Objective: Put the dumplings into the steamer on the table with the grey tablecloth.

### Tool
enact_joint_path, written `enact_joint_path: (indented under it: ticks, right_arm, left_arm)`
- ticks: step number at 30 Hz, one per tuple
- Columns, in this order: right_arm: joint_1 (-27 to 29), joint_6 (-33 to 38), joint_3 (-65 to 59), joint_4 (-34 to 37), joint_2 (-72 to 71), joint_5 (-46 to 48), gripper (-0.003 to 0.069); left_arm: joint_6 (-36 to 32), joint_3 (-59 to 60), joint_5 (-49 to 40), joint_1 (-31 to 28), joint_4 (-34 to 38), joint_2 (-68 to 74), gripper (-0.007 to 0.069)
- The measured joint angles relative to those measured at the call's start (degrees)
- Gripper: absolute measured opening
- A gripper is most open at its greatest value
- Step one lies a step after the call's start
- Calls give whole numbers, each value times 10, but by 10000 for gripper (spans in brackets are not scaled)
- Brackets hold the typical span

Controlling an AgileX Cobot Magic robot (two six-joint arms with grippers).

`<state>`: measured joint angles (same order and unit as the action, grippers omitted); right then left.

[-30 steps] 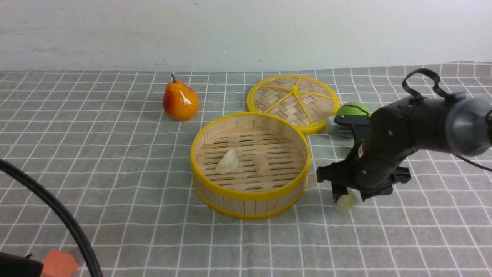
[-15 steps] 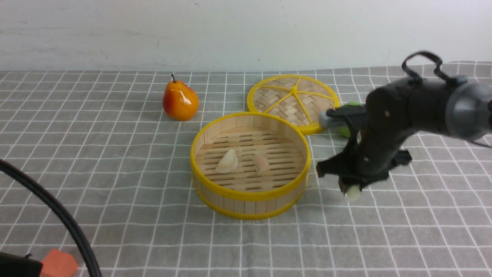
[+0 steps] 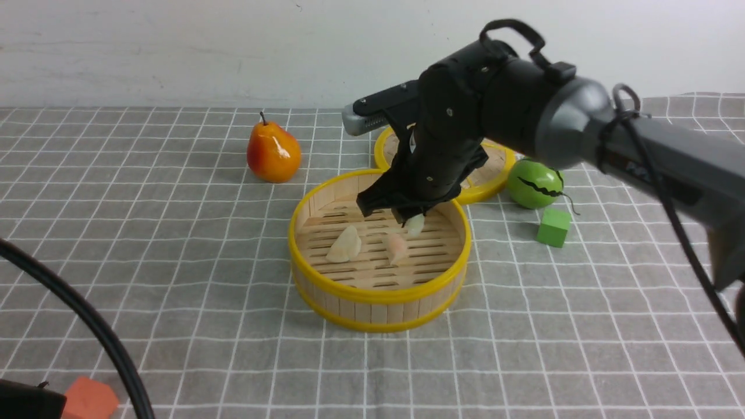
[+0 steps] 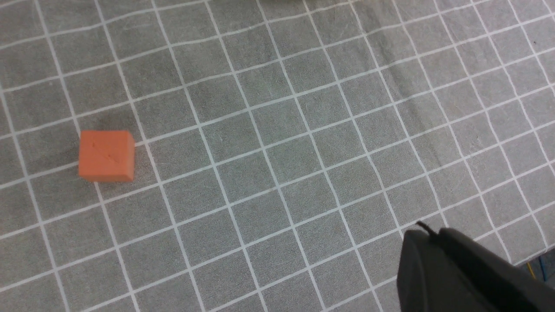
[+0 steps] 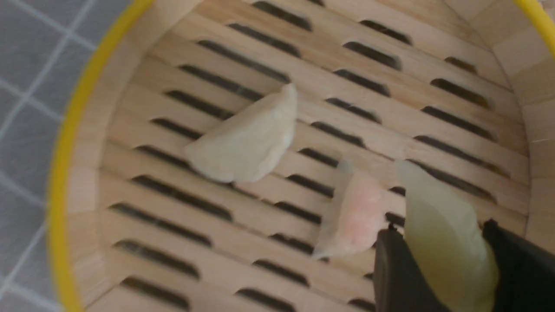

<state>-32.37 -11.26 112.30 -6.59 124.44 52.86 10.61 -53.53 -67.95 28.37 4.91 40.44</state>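
Yellow-green dumpling (image 5: pixel 442 234) sits clamped in the jaws of the right gripper (image 3: pixel 412 221) over the steamer (image 3: pixel 378 297) — release too high and it might bounce off the pink dumpling (image 5: pixel 357 212) and out.

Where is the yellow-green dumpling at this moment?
Front view: the yellow-green dumpling is held in the jaws of the right gripper over the steamer, right of its centre, beside the pink dumpling.

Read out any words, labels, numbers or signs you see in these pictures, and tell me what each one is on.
No text is legible.
Faint pale marks on the dark grey right arm link: too small and blurred to read.
Nothing else in view shows writing.
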Motion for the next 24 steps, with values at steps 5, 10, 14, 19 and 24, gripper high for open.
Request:
enact_joint_path:
  ticks: [5,10,14,19,24]
  right_arm:
    - [26,-11,47,-19,61,0,240]
    - [31,-12,60,-20,92,-1,255]
    - [31,-12,63,-16,98,-1,337]
    - [31,-12,63,6,74,25,405]
    - [31,16,63,28,5,53,325]
  left_arm:
    - [0,0,-2,0,3,-3,20]
    - [0,0,-2,0,7,-3,20]
    - [0,0,-2,0,9,-3,20]
    - [-2,5,3,0,9,-7,27]
    - [-1,69,43,0,9,-70,28]
